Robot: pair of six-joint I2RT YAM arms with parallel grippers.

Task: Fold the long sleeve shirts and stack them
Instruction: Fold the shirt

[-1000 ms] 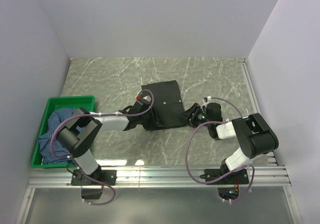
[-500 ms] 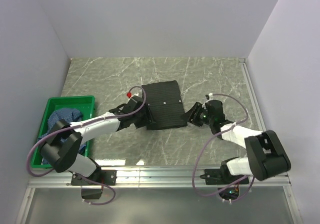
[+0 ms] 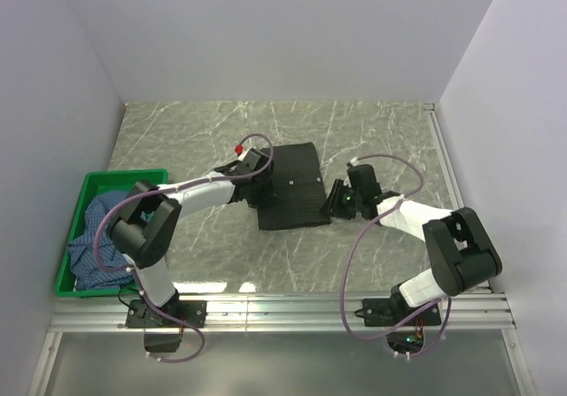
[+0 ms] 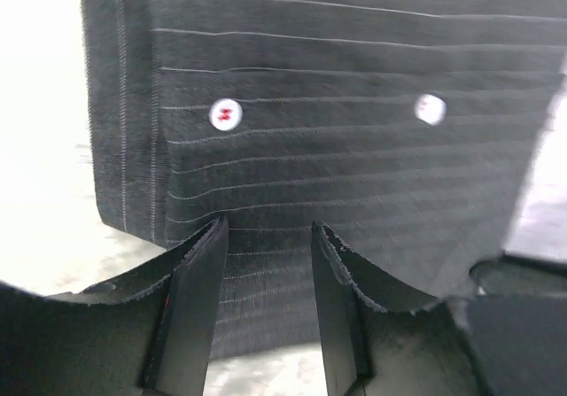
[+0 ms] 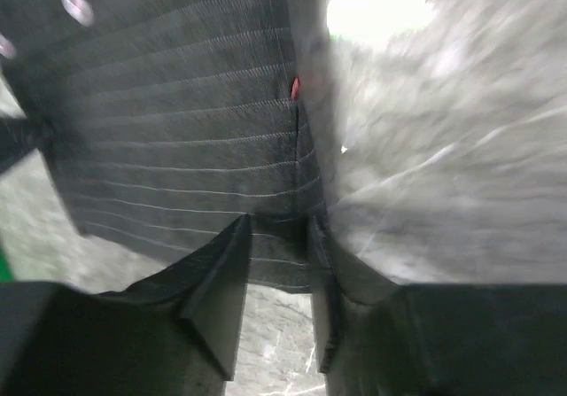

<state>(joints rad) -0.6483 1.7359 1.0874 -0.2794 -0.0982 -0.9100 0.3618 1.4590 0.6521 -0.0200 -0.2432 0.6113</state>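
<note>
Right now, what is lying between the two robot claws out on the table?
The folded black pinstriped shirt fills that stretch: in the top view the left gripper sits at its left edge and the right gripper at its right edge.

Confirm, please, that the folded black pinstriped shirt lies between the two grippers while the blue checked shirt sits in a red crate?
Not quite: the crate is green, not red, as the top external view shows. Otherwise yes: the folded black pinstriped shirt lies between the left gripper and right gripper, and the blue checked shirt sits in that crate.
</note>
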